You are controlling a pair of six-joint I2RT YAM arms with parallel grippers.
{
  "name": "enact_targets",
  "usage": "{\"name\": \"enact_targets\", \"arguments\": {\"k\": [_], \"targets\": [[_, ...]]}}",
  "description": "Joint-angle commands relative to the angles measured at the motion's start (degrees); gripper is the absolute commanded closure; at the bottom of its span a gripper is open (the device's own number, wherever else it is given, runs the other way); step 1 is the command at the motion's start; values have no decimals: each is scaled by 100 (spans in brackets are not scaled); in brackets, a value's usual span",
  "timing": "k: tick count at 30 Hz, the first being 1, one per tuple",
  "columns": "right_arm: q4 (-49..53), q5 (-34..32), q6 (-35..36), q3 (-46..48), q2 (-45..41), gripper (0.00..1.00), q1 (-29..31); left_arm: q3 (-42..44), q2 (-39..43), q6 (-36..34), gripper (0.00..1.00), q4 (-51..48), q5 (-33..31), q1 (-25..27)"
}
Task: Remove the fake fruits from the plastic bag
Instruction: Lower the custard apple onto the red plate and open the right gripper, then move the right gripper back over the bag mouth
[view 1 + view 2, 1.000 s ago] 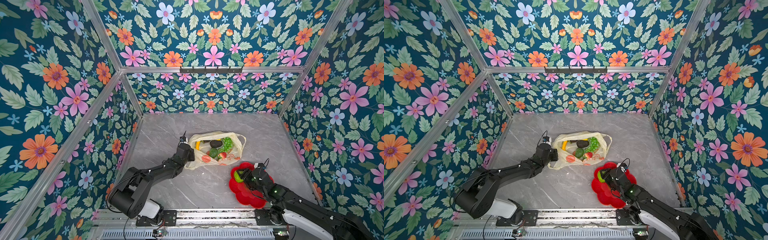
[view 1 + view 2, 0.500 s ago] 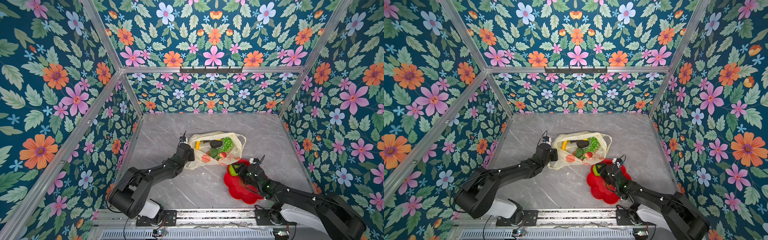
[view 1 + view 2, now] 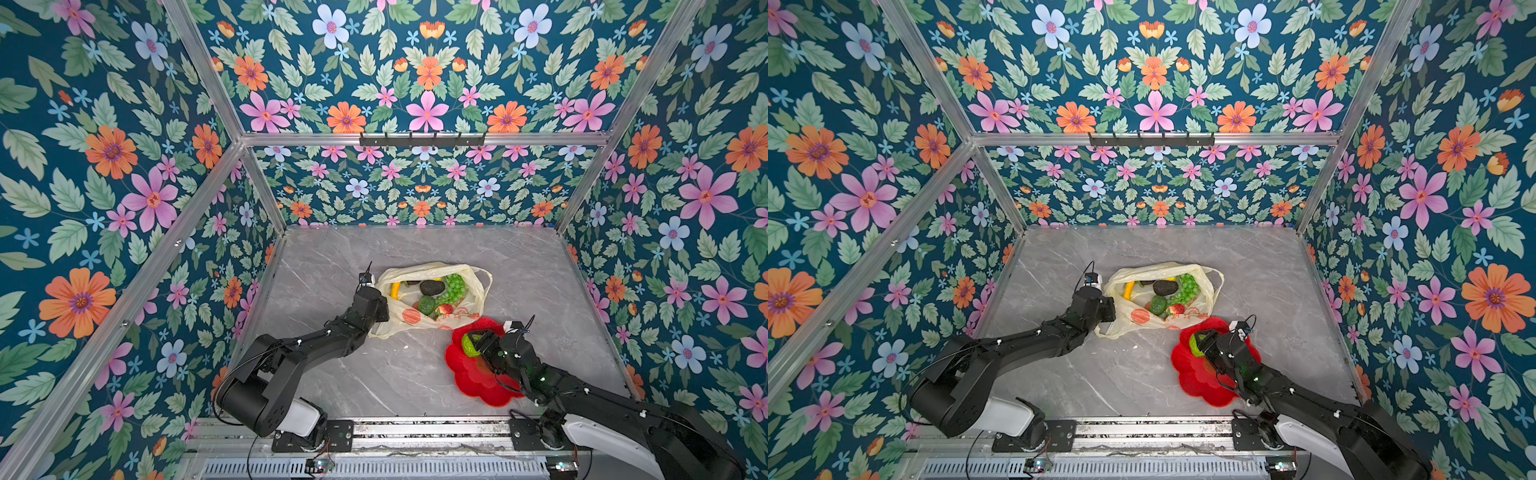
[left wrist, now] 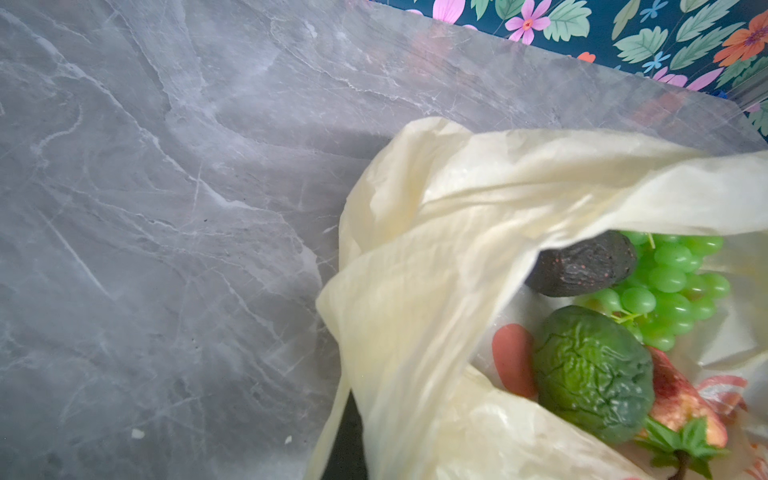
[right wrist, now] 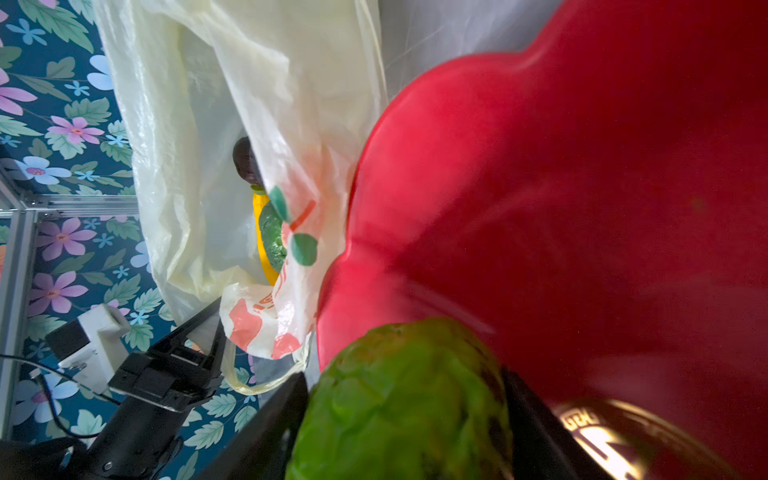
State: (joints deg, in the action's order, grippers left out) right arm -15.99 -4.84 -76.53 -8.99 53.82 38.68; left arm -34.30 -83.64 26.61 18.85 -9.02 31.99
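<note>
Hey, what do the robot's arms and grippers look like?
Both arms are black jointed links on white base housings: the left arm, the right arm. A small white camera block with thin black cable sits at each wrist. The left gripper and right gripper have black angular fingers.

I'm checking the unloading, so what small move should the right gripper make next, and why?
Probably open the right gripper and release the green fruit: it is held just over the red dish, outside the bag that the left gripper pinches.
</note>
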Motion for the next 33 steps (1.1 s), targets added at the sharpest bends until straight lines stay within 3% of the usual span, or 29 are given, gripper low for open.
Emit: {"name": "enact_targets", "arguments": {"k": [1,13,23,33], "targets": [[541,-166,-59,-37,-113,25,7,-28,-1,-77,95,40,-39,-1],[875,-144,-195,-23,-107,21,4,-28,-14,-77,95,40,-48,0],[1566,-288,-73,-191,-505,8,6,-41,-30,-86,95,40,2,-1],[3601,-881,736,-1301,-761,8,1,-137,-122,-178,95,75,269,72]]}}
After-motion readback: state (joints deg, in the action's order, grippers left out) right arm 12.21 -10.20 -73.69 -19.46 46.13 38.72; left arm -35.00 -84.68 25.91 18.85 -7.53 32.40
